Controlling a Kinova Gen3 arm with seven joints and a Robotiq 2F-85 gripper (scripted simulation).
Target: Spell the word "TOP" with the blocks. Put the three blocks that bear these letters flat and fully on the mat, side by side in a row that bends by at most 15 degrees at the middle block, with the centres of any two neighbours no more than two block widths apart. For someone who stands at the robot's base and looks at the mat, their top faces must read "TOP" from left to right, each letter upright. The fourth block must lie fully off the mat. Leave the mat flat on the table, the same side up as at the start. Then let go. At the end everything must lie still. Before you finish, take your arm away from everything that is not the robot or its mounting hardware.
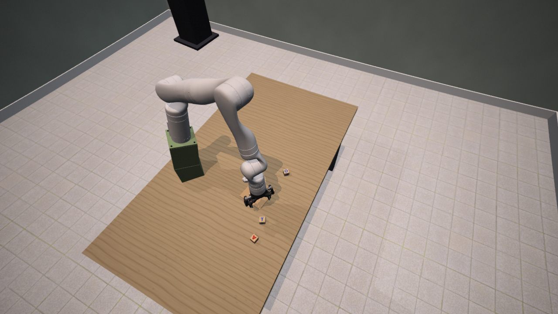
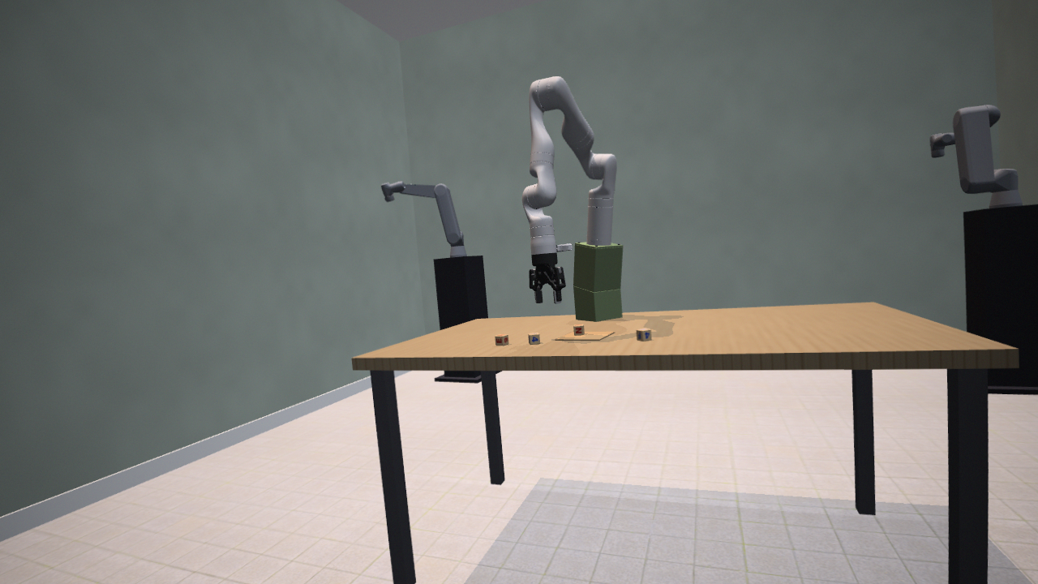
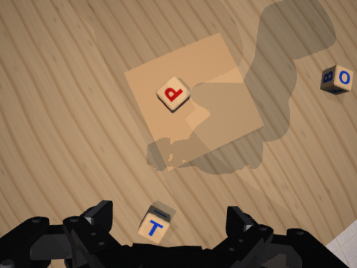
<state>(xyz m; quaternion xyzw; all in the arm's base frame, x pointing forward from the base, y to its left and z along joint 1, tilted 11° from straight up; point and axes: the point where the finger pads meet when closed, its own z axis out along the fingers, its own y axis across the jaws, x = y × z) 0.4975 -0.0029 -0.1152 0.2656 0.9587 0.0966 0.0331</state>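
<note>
- Wrist view shows the P block (image 3: 172,94) lying flat on the mat (image 3: 219,104), on the mat's left part as this camera sees it, red letter up.
- T block (image 3: 155,226) sits on the bare bench (image 1: 163,234) just off the mat's near edge, low in the wrist view, blue letter up, between the two black fingers.
- O block (image 3: 338,80) lies well apart on the far side of the mat; A block (image 1: 254,237), the spare, lies beyond the T and off the mat, where it may stay.
- Jaws stand fully open and hold nothing; in the exterior view the arm's end hangs high above the bench.
- Judged step: going for the T.
- Centre the open jaws over the T and turn the wrist until the fingers face two opposite flat sides, not corners.
- Descend straight, so neither finger nudges the block, and close low on its sides.
- P is the last letter, so T and O must both go on the same side of it, seen from the base. From these views I cannot tell whether the mat leaves room there for two more; check before setting down.
- Keep the T's letter upright for a reader at the base, and lower it without dragging the mat or bumping the P.
</note>
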